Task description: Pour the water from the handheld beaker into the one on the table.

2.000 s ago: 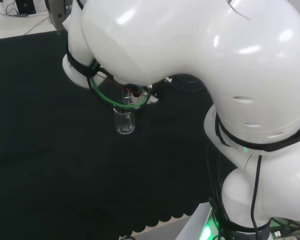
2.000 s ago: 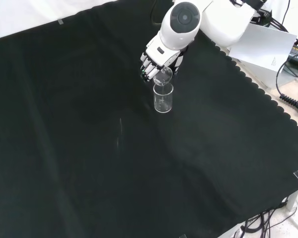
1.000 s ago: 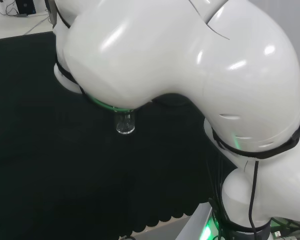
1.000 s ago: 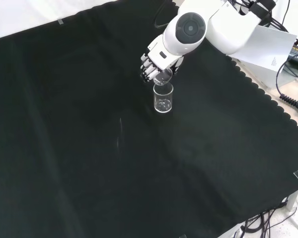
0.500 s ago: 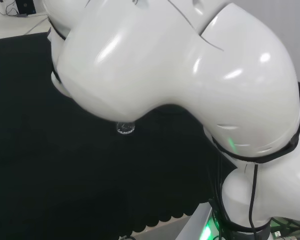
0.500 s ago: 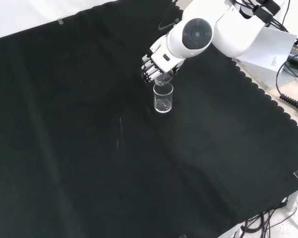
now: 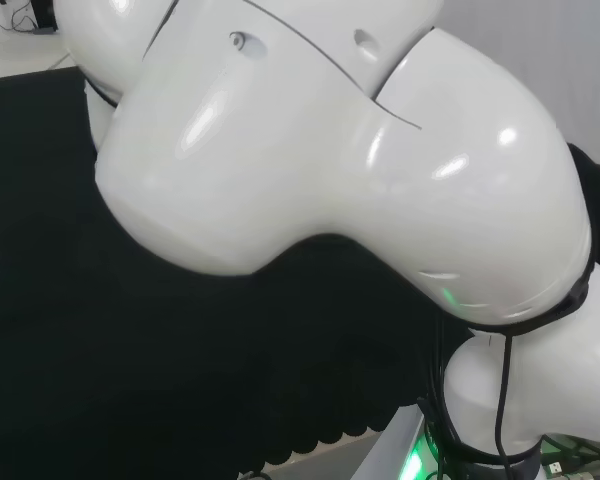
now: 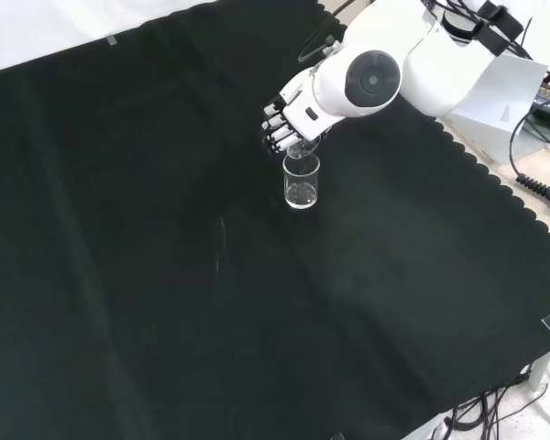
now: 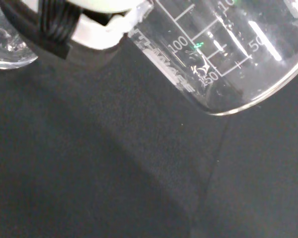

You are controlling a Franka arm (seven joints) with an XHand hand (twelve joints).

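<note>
Held beaker [image 9: 223, 54]: cut off by wrist view's edge; contents indeterminate. Robot hand [image 8: 289, 119]: part-hidden behind white arm link [image 8: 371, 82], front view.

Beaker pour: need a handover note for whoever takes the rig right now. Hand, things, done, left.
Hand: fingers curled round the held beaker, which is tipped steeply in the wrist view.
Table beaker: upright on the black cloth, directly below the hand in the front view, with some water in the bottom.
Done: pour under way; part of the water appears to be across.
Left: probably finish the pour, bring the held beaker upright, move away. How much water is left in the held beaker cannot be told.
</note>
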